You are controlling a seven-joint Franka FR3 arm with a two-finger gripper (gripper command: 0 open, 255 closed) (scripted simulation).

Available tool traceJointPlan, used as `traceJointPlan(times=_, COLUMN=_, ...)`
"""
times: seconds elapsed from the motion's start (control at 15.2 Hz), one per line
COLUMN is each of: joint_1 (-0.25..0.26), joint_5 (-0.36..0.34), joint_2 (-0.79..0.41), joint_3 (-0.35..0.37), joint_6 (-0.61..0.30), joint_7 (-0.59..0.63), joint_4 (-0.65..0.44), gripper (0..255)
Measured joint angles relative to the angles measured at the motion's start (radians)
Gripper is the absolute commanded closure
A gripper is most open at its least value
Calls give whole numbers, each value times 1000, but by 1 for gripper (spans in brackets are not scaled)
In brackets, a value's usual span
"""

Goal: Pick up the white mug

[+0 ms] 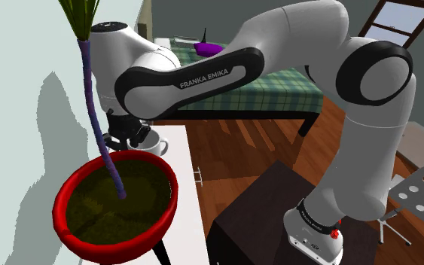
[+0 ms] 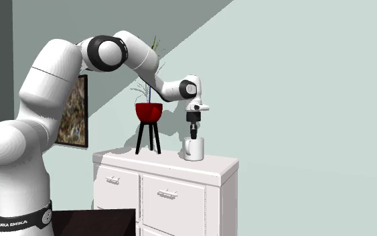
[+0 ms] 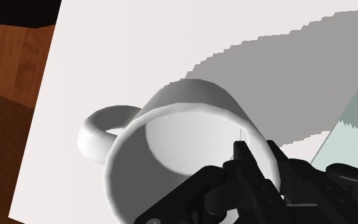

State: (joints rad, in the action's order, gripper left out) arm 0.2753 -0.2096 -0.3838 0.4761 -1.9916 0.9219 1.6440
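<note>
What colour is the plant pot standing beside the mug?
The plant pot is bright red; the shoulder view shows it best.

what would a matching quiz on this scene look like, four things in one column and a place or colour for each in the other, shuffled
Things:
1. mug
2. plant pot
3. cabinet
4. framed picture

Place, colour or state:
a. hangs on the wall
b. red, raised on a black-legged stand
c. white, with drawers, bears the mug and the stand
d. white, upright on the cabinet top

Pairs: 1-d, 2-b, 3-c, 4-a
</note>
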Motion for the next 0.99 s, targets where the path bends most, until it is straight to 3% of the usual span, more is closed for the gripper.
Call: traceJointPlan(times=0.99, joint_1=5, joint_5=23, joint_2=33, joint_3=11, joint_6=172, joint_7=-19, joint_4=-144, gripper=255)
